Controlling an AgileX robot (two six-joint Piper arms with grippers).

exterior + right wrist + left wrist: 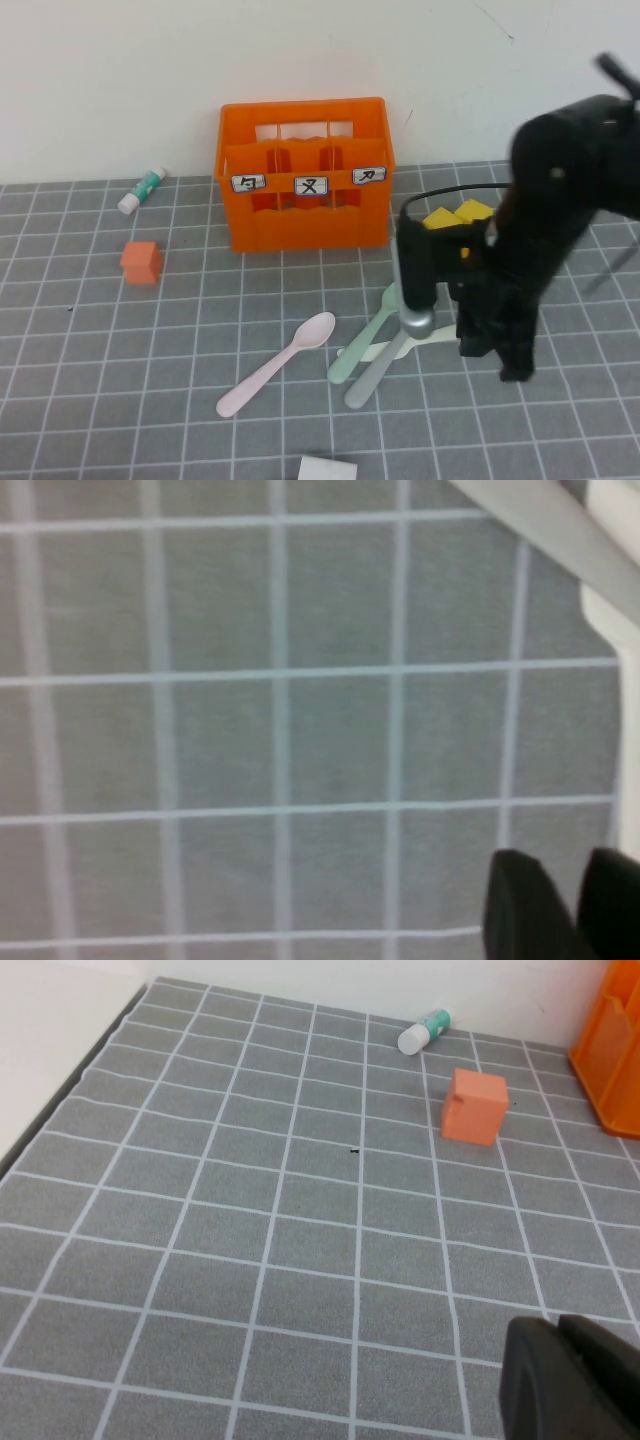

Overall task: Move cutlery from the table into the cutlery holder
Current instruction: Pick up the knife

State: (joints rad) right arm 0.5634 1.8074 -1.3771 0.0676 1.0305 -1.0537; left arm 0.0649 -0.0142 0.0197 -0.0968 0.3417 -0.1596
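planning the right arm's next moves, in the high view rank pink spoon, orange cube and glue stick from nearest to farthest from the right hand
From the right hand, low over the table's right side:
1. pink spoon, front centre, just to the hand's left.
2. orange cube, left side, mid-table.
3. glue stick, far left, by the back wall.

Soft, even light falls on the bench (pixel 100 400) with only faint shadows and no glare, the right arm (pixel 560 200) is smeared, probably by motion, and the right wrist view is wholly out of focus.
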